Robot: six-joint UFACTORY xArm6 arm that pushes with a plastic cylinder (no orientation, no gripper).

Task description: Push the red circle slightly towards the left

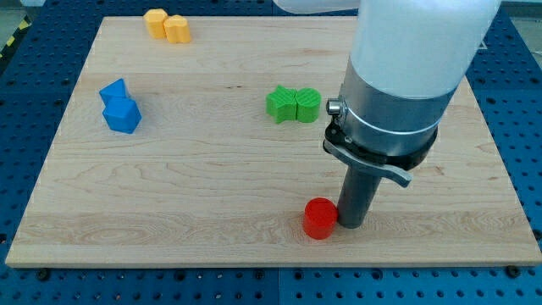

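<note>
- The red circle (320, 218) sits near the view's bottom edge of the wooden surface (212, 186), a little to the right of the middle.
- My tip (351, 224) rests on the surface just to the view's right of the red circle, touching it or very nearly so; the gap cannot be made out.
- The tool is a plain dark rod with no jaws, so it neither spreads nor pinches; it stands upright under a grey collar and a wide white arm body that fills the view's upper right.
- Two green blocks (294, 103) lie pressed together near the middle of the surface, well above the red circle in the view; their shapes are hard to tell.
- Two blue blocks (119, 107) lie touching at the view's left, one stacked behind the other in the view.
- Two yellow blocks (166, 24) lie side by side and touching near the view's top edge, left of centre.
- The surface rests on a blue perforated bench (517, 127).
</note>
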